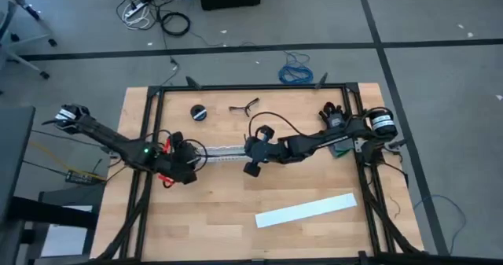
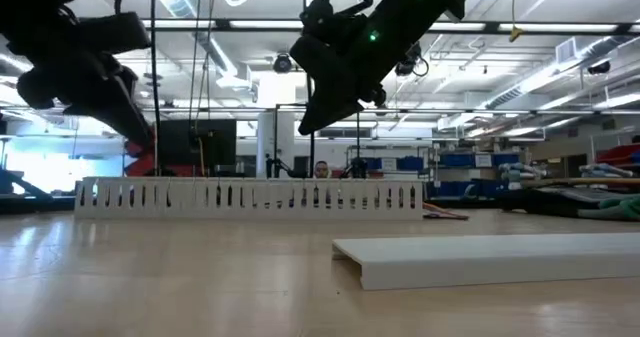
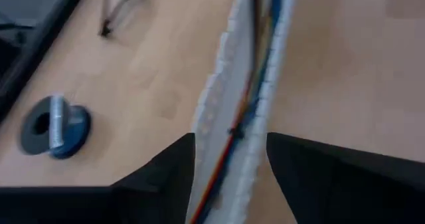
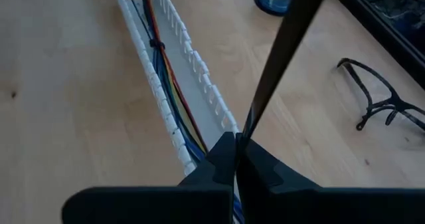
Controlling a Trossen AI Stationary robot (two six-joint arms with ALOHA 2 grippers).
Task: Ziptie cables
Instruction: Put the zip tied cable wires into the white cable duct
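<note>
1. High view: my left claw (image 1: 191, 161) sits at one end of the white duct (image 1: 224, 150), my right claw (image 1: 253, 156) at the other.
2. Cables (image 4: 166, 84) lie inside the duct, along its length (a dark tie already circles them).
3. My left fingers (image 3: 169, 167) are spread, straddling the duct.
4. My right claw is clenched on a thin black strip (image 4: 279, 58).

Grey floor (image 1: 440, 13), bright ceiling lights (image 2: 560, 72)

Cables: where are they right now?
The cables lie inside the white slotted duct at the table's middle in the high view, between the left tool and right tool.
</note>
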